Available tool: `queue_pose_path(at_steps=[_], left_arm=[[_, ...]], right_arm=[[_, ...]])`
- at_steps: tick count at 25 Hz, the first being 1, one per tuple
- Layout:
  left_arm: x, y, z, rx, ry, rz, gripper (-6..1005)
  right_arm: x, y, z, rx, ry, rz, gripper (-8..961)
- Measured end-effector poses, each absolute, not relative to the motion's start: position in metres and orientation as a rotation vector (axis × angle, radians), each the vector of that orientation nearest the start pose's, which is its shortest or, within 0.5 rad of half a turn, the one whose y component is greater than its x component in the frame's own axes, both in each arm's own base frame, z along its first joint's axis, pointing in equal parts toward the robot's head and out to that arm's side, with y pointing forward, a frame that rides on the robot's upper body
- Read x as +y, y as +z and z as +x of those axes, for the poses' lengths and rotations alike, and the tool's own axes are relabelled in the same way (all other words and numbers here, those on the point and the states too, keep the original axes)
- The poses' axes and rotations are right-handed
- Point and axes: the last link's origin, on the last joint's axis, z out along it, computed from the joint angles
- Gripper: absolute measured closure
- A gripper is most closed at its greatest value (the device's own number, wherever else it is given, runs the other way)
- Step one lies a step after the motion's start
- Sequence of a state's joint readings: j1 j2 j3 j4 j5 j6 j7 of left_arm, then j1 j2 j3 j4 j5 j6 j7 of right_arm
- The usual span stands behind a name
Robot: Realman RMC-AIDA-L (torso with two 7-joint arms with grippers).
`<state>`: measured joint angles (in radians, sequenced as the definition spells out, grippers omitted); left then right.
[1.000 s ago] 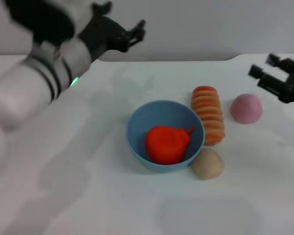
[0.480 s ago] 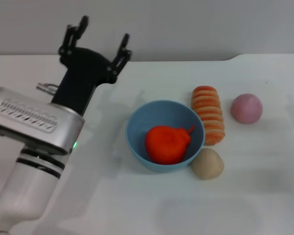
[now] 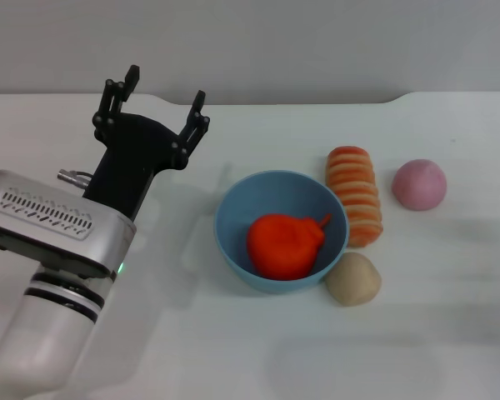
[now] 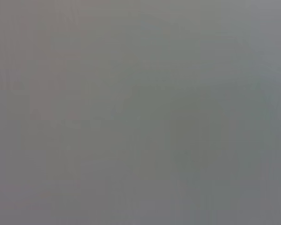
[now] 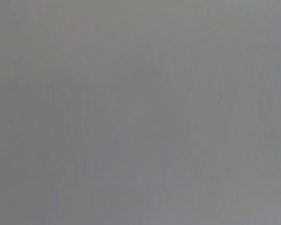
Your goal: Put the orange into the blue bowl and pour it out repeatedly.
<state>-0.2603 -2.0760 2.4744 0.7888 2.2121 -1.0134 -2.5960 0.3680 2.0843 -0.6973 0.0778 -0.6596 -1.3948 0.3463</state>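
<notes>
On the far left of the head view the left arm rises from the near edge of the white table (image 3: 233,350), its silver-and-white housing leading up to a black wrist. The left gripper (image 3: 157,98) hangs above the table toward the back, fingers spread wide apart with nothing between them — it is well apart from the bowl and to the left of it.

Near the middle sits the blue bowl (image 3: 233,218), upright on the table. The orange (image 3: 285,245) lies inside it, toward the near-right part of the bowl, its small stem tip pointing right.

Just beside the bowl's right rim lies an orange-and-cream striped roll (image 3: 356,193), running front to back. A tan ball (image 3: 353,279) sits at the bowl's near-right edge, close to touching it. Farther right — apart from the roll — rests a pink ball (image 3: 419,184).

Both wrist views show only plain grey.
</notes>
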Motion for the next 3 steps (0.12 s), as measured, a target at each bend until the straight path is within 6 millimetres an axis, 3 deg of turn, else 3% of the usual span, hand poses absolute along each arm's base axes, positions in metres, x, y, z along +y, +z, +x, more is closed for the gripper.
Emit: queue_pose_path(at_steps=[3], left_arm=[[0.3024, -0.0799, -0.2180, -0.210, -0.648, -1.761, 190]], right_arm=[[0.2770, 0.0080, 0.3677, 0.673, 0.795, -1.421, 279]])
